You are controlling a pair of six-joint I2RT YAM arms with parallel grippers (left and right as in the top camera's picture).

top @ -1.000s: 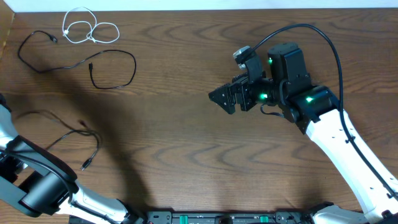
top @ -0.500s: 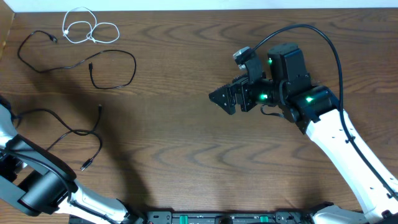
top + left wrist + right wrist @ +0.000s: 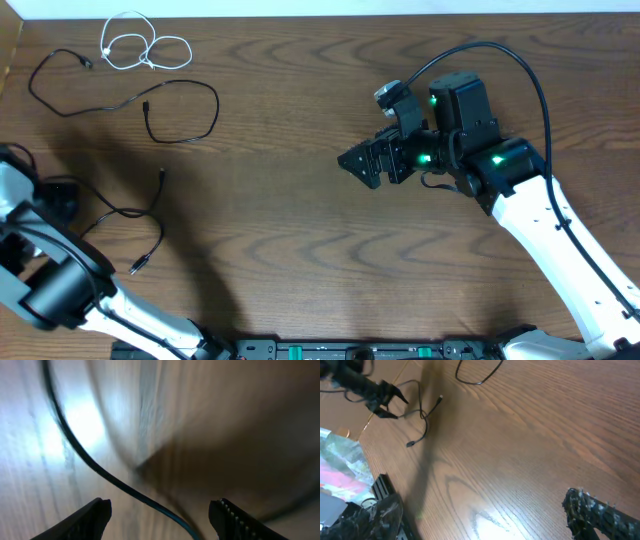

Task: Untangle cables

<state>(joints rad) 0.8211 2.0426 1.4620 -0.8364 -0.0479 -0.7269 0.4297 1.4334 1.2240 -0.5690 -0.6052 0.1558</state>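
A white cable point(image 3: 140, 45) lies coiled at the table's far left. A long black cable point(image 3: 185, 135) loops just below it. Another black cable point(image 3: 150, 215) lies near the left edge, with plug ends at the upper right and lower right. My left gripper point(image 3: 55, 195) is at that cable's left part. In the left wrist view it point(image 3: 160, 515) is open, low over the wood, with the black cable point(image 3: 100, 472) running between its fingers. My right gripper point(image 3: 365, 162) hangs open and empty above mid-table. The right wrist view point(image 3: 480, 520) shows the same.
The right wrist view shows the left gripper point(image 3: 380, 397) and the black cable point(image 3: 422, 415) far off, with a colourful bag point(image 3: 340, 467) past the table's edge. The black base rail point(image 3: 330, 350) runs along the front edge.
One plug end of the lower black cable swung up and to the right. My left gripper has moved right, onto that cable's left loop. The right arm has barely moved.
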